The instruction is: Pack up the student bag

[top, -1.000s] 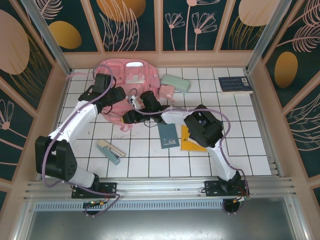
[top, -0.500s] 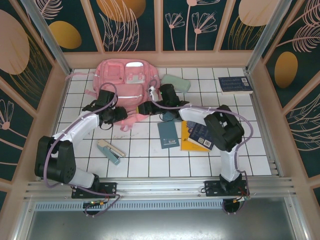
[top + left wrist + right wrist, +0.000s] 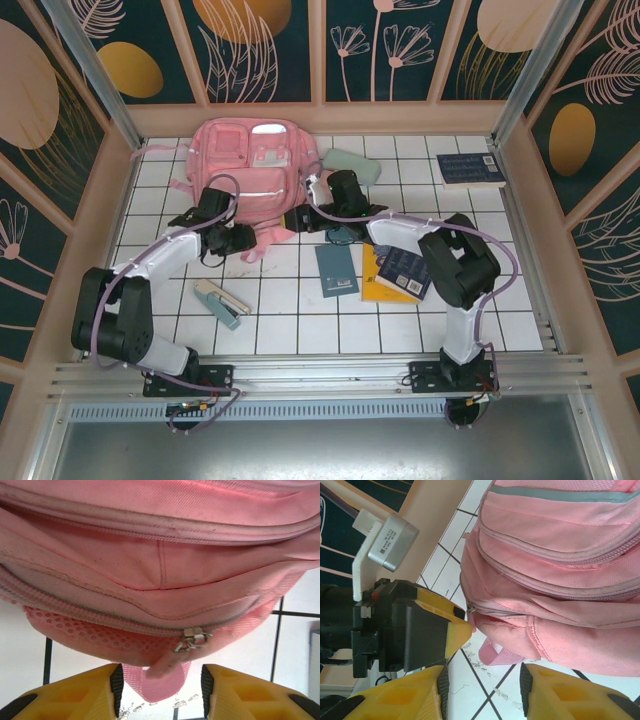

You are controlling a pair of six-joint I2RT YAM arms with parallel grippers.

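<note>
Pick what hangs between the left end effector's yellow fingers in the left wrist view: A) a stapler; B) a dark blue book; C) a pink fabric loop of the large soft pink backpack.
C: a pink fabric loop of the backpack droops between the fingers of the left end effector.

Bright, even light from above here, so the white tiled table (image 3: 300, 330) shows hardly any shadows, just soft grey smudges under the arms (image 3: 160, 253). The pale patch on top of the pink backpack (image 3: 240, 160) blows out to pure white. Both wrist views are a bit soft up close, and their near bottom edges look properly blurry.
</note>
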